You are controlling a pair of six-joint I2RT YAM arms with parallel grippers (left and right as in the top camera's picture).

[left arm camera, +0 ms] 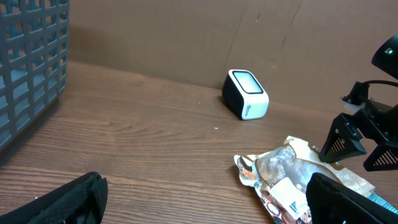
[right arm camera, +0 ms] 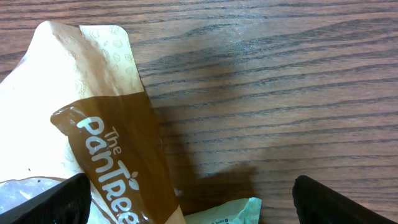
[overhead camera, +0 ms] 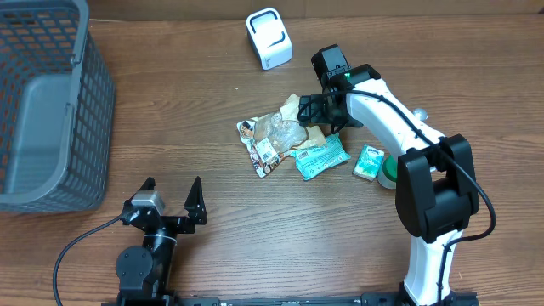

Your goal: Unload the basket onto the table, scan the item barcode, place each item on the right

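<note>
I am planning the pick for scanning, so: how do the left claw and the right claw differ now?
Place: the left claw sits near its base, apart from every item; the right claw hangs over the pile of snack packets.
Reach: the left arm is folded back; the right arm is stretched out.
Shared: both claws are open and hold nothing.

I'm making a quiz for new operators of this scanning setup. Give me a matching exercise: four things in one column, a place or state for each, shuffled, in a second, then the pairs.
1. basket
2. scanner
3. teal packet
4. left gripper

A. open, holding nothing, near the front edge
B. standing alone at the back of the table
C. at the left end
D. in the heap of packets

Pairs: 1-C, 2-B, 3-D, 4-A
</note>
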